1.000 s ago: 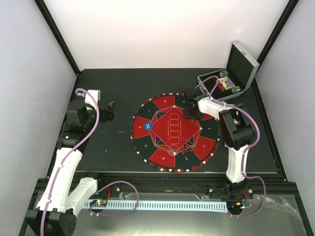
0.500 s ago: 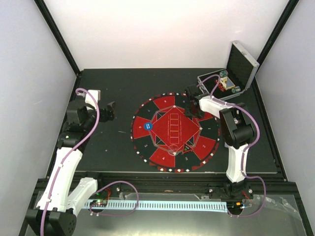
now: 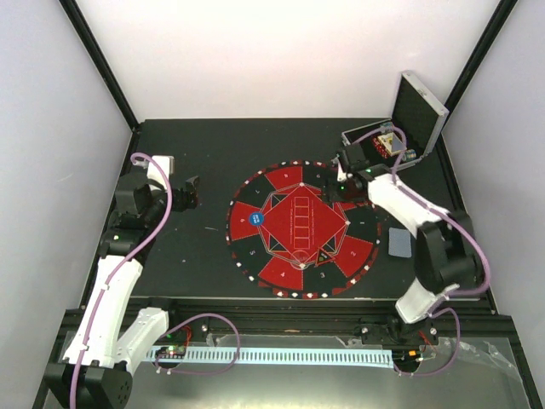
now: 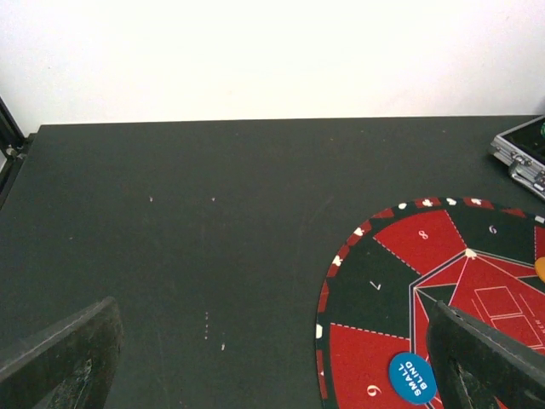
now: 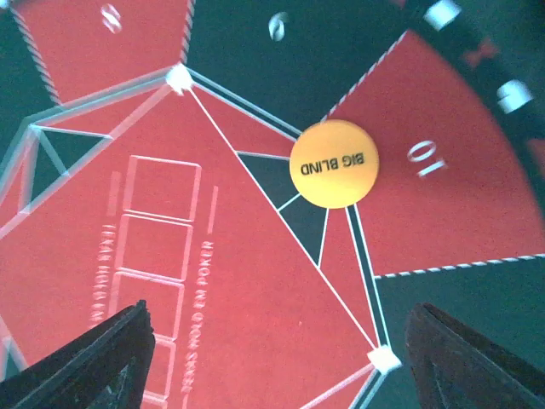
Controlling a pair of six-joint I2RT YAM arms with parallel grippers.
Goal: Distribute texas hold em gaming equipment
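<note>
The black desk [image 3: 196, 162] holds a big round mat [image 3: 294, 223]. The left hand [image 4: 272, 307] and the right hand [image 5: 279, 311] are both wide, holding nothing. A grey-blue card [image 3: 398, 242] lies on the desk right of the mat. The orange disc [image 5: 333, 164] and the blue disc [image 4: 412, 377] sit on the mat.

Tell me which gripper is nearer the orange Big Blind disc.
Right. The right gripper hangs just above the orange disc; the left gripper sits beyond the mat's left edge.
</note>
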